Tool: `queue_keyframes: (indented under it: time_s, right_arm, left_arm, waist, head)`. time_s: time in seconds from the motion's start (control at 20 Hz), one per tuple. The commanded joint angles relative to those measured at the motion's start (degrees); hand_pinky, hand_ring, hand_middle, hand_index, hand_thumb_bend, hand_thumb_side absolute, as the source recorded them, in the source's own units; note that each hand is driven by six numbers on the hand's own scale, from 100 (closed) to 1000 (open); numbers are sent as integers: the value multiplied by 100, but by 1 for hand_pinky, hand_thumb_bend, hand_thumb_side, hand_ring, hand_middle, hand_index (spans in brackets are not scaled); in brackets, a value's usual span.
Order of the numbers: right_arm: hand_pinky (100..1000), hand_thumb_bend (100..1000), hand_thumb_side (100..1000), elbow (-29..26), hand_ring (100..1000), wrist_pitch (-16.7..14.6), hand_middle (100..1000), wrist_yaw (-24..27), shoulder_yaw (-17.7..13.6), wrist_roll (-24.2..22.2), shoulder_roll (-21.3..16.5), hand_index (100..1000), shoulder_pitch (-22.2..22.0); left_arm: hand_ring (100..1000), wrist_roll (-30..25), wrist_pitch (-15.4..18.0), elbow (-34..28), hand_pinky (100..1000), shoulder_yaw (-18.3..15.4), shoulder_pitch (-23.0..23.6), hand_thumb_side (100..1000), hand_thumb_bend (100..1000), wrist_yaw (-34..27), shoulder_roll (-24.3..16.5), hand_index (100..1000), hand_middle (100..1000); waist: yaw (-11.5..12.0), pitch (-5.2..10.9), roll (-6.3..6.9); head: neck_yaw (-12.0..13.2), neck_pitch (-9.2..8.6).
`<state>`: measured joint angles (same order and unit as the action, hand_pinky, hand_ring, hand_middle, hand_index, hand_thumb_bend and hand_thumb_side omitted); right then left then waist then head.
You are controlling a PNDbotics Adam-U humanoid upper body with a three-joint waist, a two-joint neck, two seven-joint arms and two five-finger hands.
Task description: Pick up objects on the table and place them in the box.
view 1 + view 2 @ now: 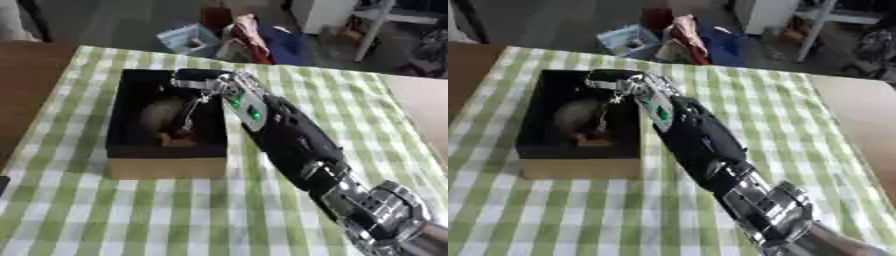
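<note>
Green-and-white checked cloth (157,220) covers the table, and nothing loose is seen on it near the camera. From the lower right corner the right arm (293,137) is stretched diagonally up and left to the box (162,167) — a dark tray with tan outer walls, its long axis running away from the camera.

The right hand (194,100) is held over the box's right side, fingers hanging down into it. Whether they are curled round anything cannot be told.

A dark rounded object (577,116) is seen inside the box, over something tan; its heading cannot be made out. The placing step is judged to be in hand — next, a release, if anything is held, and a straight lift clear of the wall are called for. Only a dark tip of the left hand is shown, at the left edge. Beyond the table, floor clutter is seen.
</note>
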<state>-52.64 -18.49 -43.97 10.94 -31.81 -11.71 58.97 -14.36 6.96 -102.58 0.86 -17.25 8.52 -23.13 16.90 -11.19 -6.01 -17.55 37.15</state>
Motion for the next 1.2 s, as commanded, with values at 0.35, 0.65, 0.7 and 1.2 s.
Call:
queue_keyframes:
  time_s: [0.35,0.65,0.7,1.2]
  right_arm:
    - [746,611,187,-340,832,-82,807,164,-8,-35,-319,860,147]
    - [739,611,215,-1062,820,-116,787,724,38,87,-775,855,184]
    - [735,608,220,-1225,816,-112,782,878,49,124,-868,853,172]
    - [698,594,265,-3479,792,335,748,2535,-54,1105,-2093,836,-710]
  left_arm:
    - [591,31,-8,-107,706,-45,-56,100,405,-34,-78,731,625]
    - [591,67,-16,-89,706,-74,18,100,406,-37,-109,731,624]
    - [591,75,-17,-86,706,-80,33,100,405,-36,-115,731,624]
    - [590,265,-40,-69,704,-197,142,100,402,-46,-123,730,624]
  waist:
    - [-156,137,96]
    - [-339,232,135]
    - [-379,246,143]
    - [-879,291,299]
  head:
    - [44,-44]
    - [158,-7]
    - [184,2]
    - [517,34]
